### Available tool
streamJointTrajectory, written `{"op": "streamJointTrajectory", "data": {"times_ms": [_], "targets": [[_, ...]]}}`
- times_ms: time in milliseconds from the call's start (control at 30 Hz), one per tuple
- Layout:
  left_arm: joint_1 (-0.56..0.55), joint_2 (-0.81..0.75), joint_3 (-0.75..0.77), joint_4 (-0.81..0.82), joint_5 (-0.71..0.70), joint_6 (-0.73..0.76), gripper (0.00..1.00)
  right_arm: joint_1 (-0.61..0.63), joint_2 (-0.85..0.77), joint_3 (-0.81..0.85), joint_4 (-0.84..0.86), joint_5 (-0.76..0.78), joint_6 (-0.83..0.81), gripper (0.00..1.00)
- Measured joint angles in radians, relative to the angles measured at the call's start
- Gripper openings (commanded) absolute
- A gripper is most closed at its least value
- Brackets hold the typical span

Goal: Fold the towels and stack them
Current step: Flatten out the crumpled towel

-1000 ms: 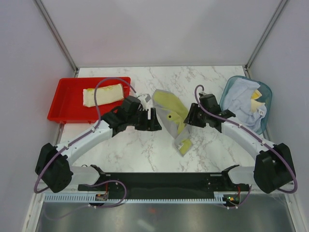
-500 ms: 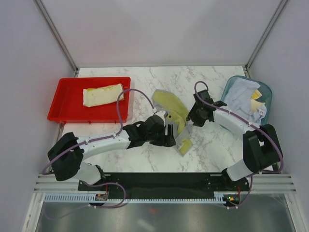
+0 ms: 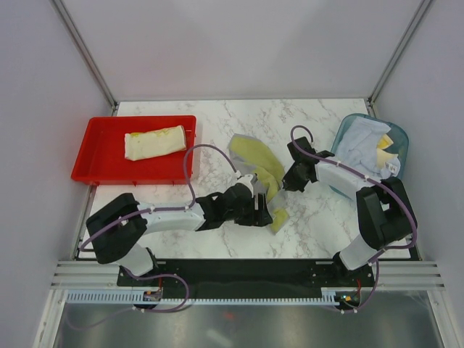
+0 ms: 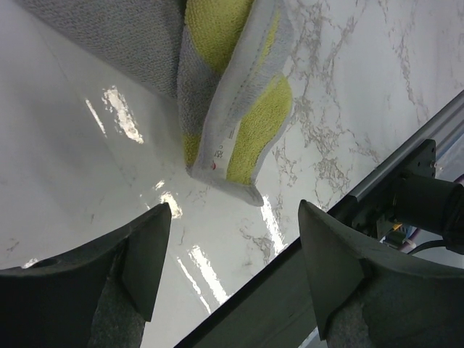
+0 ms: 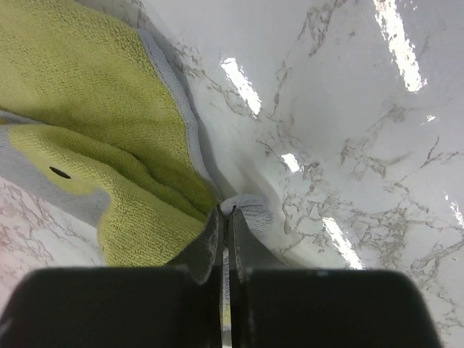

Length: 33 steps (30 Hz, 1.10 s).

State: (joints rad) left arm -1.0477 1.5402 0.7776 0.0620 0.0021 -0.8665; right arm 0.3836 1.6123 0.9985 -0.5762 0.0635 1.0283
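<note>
- One folded towel [image 3: 154, 142] lies in the red tray [image 3: 94, 165], far left.
- Your left gripper [image 4: 232, 246] hangs spread wide, with the yellow towel [image 4: 239, 123] and its near corner just ahead, untouched.
- Your right gripper [image 5: 226, 217] is pressed together on that towel's hem. It's a thin bite: pull too early and it may slip or drag the cloth crooked.
- Loose towels [image 3: 366, 141] fill the basket [image 3: 403, 138].

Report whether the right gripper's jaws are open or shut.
Shut: the right gripper has its jaws pressed together in the right wrist view, apparently pinching the grey hem of the yellow towel.
</note>
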Motion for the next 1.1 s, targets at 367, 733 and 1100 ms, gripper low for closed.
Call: {"op": "streamJointTrajectory", "data": {"times_ms": [367, 733, 1100], "targets": [[-0.064, 0.090, 0.000, 0.046, -0.048, -0.081, 0.66, 0.000, -0.045, 0.000, -0.008, 0.025, -0.003, 0.00], [-0.127, 0.204, 0.084, 0.040, -0.058, -0.155, 0.49, 0.000, -0.073, -0.005, -0.008, 0.026, -0.014, 0.00], [-0.128, 0.249, 0.190, -0.103, -0.104, -0.155, 0.02, -0.003, -0.147, -0.015, -0.011, 0.033, -0.049, 0.00]]}}
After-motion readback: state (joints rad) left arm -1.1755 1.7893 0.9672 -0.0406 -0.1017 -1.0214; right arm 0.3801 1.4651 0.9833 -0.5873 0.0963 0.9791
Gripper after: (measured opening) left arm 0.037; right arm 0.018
